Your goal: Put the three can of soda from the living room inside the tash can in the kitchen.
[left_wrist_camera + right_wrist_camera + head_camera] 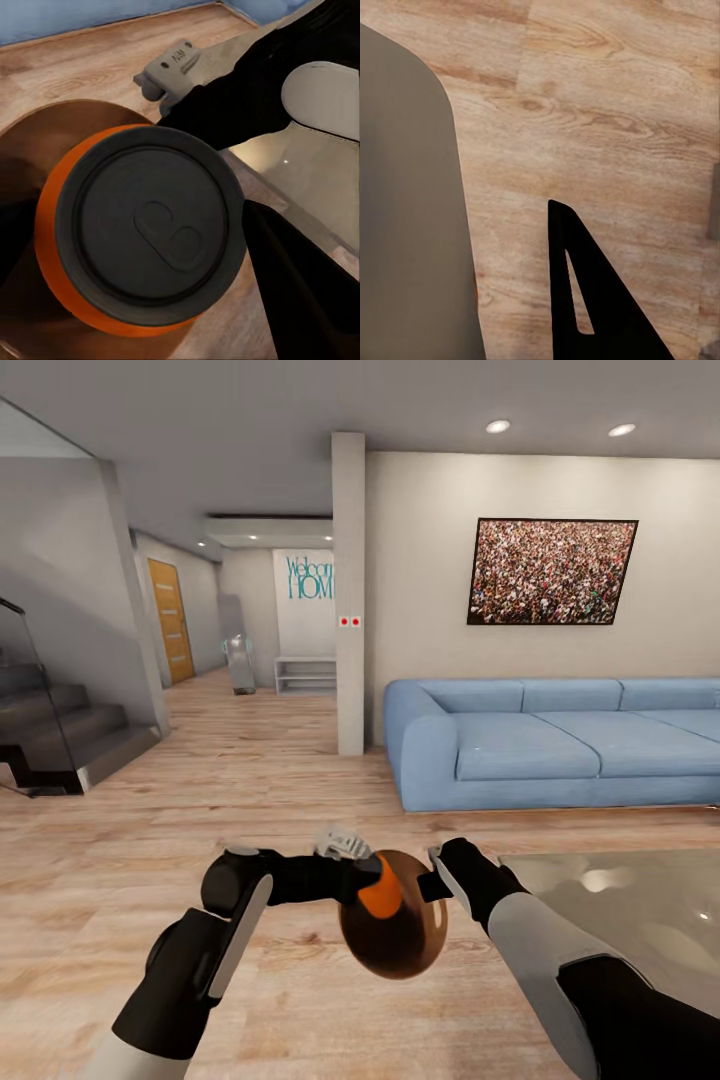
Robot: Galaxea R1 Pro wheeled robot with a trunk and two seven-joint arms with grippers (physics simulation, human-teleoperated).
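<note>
The tash can (400,950) hangs in the air in front of me, tipped so its glossy coppery-brown inside faces the head camera. My right gripper (437,882) is shut on its rim at the right side. An orange can of soda (380,898) sits in the bin's mouth, with my left gripper (368,872) shut on it from the left. In the left wrist view the orange can (150,232) shows its dark round end, with the brown bin wall (45,142) behind it. The right wrist view has the bin's grey-beige outside (405,210) beside one black finger (600,307).
I am in the living room on a wood floor. A light-blue sofa (560,745) stands ahead right, and a glossy low table (640,905) is at the near right. A white pillar (349,600) stands ahead. Dark stairs (60,730) rise at the left, with a hallway between.
</note>
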